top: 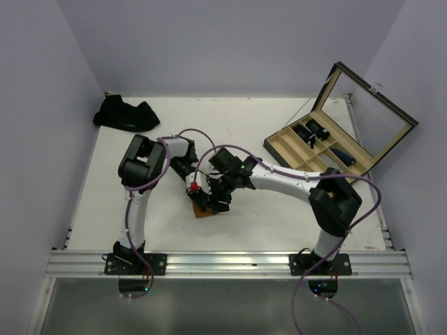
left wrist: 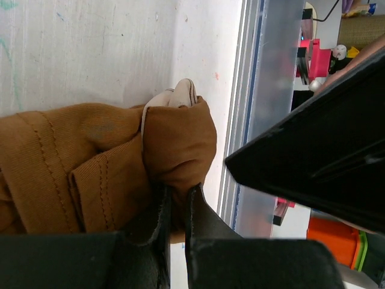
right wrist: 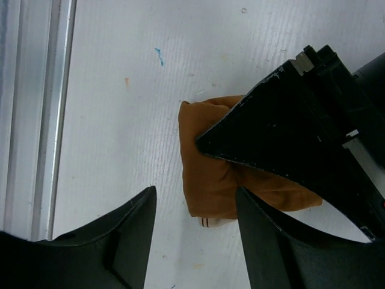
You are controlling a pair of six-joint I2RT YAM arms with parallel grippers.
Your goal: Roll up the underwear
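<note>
The rust-orange underwear (top: 203,211) lies bunched on the table near the front edge, with both grippers over it. In the left wrist view my left gripper (left wrist: 177,197) is shut on a fold of the orange cloth (left wrist: 90,162), and the cream waistband (left wrist: 175,96) pokes out behind that fold. My right gripper (right wrist: 195,194) is open above the cloth (right wrist: 207,174), its fingers standing either side of the cloth's near corner. The left gripper's black body (right wrist: 289,132) covers part of the cloth in that view. A dark heap of underwear (top: 124,114) sits at the back left.
A wooden compartment box (top: 302,150) with its glass lid (top: 369,115) raised stands at the back right, with dark rolled items in some compartments. The aluminium rail (top: 230,263) runs along the table's near edge, close to the orange cloth.
</note>
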